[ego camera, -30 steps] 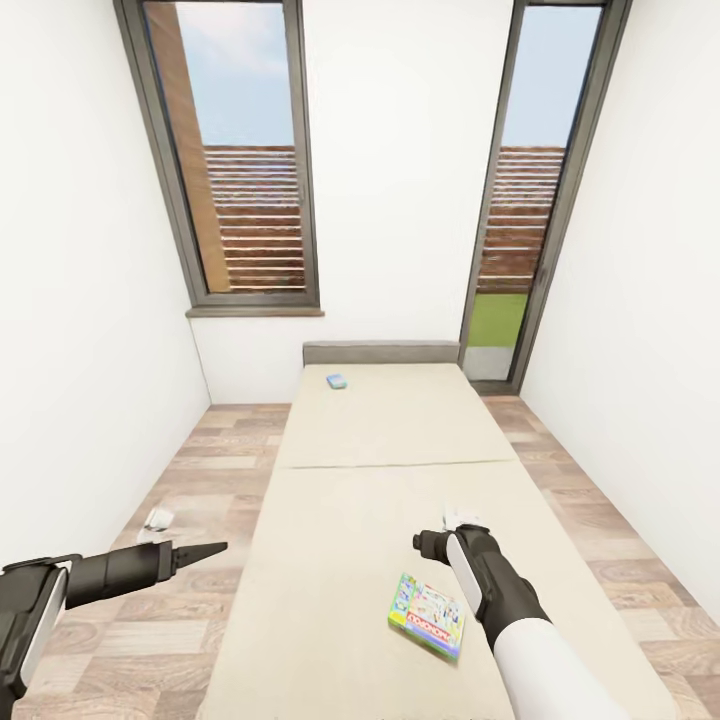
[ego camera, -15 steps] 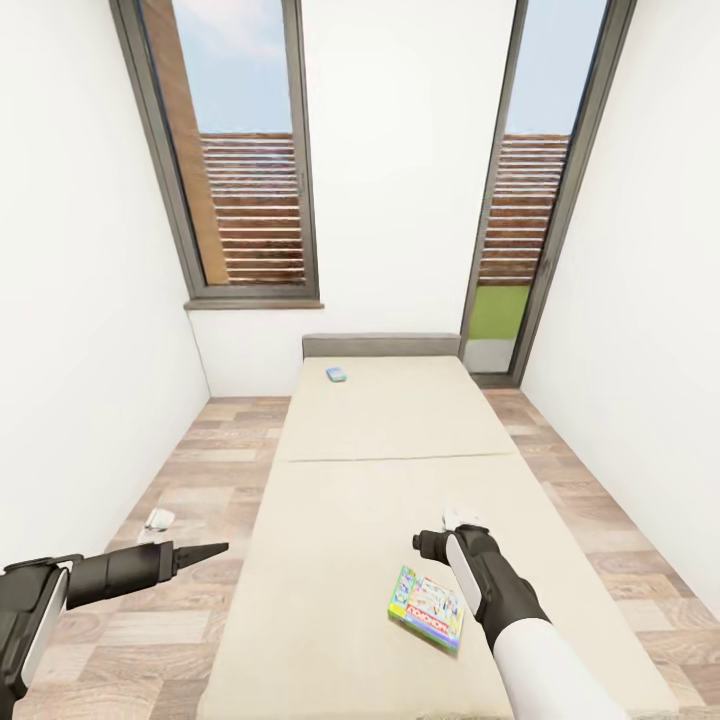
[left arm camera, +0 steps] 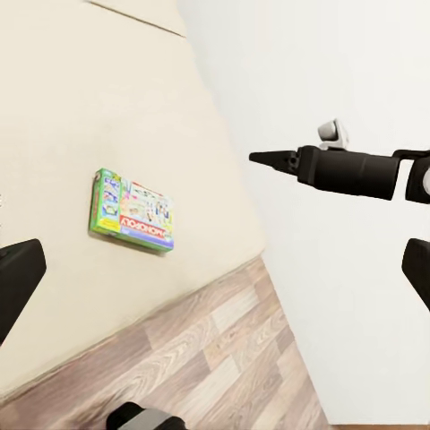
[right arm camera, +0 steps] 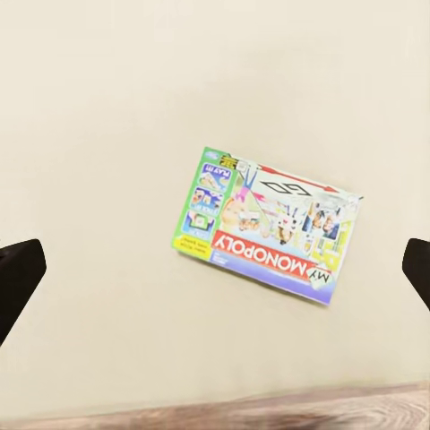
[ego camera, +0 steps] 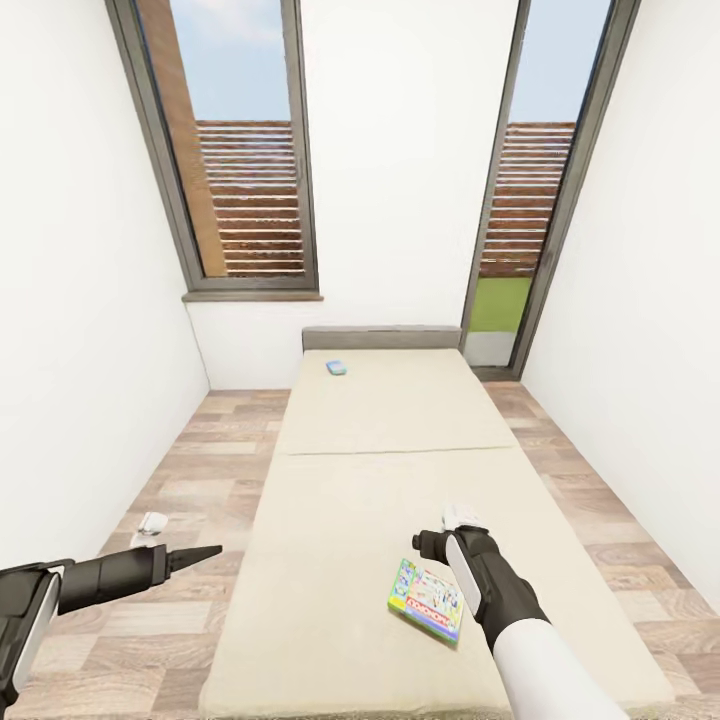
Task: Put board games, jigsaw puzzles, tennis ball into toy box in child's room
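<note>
Right end effector spread wide above flat glossy board game on matte bed.

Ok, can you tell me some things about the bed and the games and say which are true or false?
1. A board game lies flat on the bed. True.
2. The right gripper holds that game. False: it hangs over the bed with jaws open, empty.
3. A small blue thing lies near the bed's far end. True.
4. The left gripper is over the bed. False: it is over the wooden floor beside it.
</note>
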You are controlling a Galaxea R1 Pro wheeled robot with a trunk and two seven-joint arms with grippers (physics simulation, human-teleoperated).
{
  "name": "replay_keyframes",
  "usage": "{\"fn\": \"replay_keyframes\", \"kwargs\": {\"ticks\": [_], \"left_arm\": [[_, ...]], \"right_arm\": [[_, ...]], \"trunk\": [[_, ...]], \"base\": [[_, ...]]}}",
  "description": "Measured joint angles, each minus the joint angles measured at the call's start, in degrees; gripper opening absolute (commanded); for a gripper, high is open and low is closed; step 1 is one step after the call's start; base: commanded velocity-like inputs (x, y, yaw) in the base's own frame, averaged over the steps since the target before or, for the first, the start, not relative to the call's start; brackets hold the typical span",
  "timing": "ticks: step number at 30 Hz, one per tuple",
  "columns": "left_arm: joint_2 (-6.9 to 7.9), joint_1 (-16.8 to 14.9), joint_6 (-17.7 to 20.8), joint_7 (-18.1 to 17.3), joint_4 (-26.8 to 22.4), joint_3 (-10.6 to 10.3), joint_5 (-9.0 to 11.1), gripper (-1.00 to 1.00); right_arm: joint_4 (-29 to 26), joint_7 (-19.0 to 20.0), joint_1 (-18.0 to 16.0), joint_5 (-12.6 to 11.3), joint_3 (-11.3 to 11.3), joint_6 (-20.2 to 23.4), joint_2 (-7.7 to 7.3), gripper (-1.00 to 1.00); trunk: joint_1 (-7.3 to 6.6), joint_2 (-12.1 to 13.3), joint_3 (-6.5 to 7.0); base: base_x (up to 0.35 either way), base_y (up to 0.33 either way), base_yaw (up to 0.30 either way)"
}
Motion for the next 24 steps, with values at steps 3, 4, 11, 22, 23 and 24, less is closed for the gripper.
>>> {"fn": "replay_keyframes", "kwargs": {"ticks": [3, 4, 11, 22, 23, 24], "left_arm": [[0.00, 0.01, -0.02, 0.04, 0.21, 0.14, 0.07, 1.00], [0.00, 0.01, -0.03, 0.01, 0.27, 0.20, 0.13, 1.00], [0.14, 0.01, -0.04, -0.14, 0.39, 0.33, 0.32, 1.00], [-0.10, 0.01, -0.04, -0.04, 0.42, 0.14, 0.18, 1.00], [-0.08, 0.01, -0.04, -0.04, 0.42, 0.16, 0.17, 1.00], [-0.06, 0.01, -0.04, -0.04, 0.42, 0.19, 0.18, 1.00]], "right_arm": [[-0.01, 0.00, 0.00, -0.05, 0.00, -0.01, 0.00, 1.00], [-0.01, 0.00, 0.00, -0.01, 0.00, -0.01, 0.00, 1.00], [0.02, -0.01, 0.00, -0.03, 0.00, -0.05, 0.00, 1.00], [0.05, 0.01, 0.00, -0.30, -0.01, -0.18, 0.04, 1.00], [0.03, 0.01, 0.00, -0.30, -0.01, -0.18, 0.07, 1.00], [0.02, 0.01, -0.02, -0.30, 0.00, -0.20, 0.09, 1.00]], "trunk": [[0.00, 0.00, -0.28], [0.00, 0.00, -0.38], [0.00, 0.00, -1.05], [0.00, -0.01, -2.09], [0.00, -0.01, -2.19], [0.00, -0.01, -2.28]], "base": [[0.000, 0.000, 0.000], [0.000, 0.000, 0.000], [0.000, 0.000, 0.000], [0.000, 0.000, 0.000], [0.000, 0.000, 0.000], [0.000, 0.000, 0.000]]}}
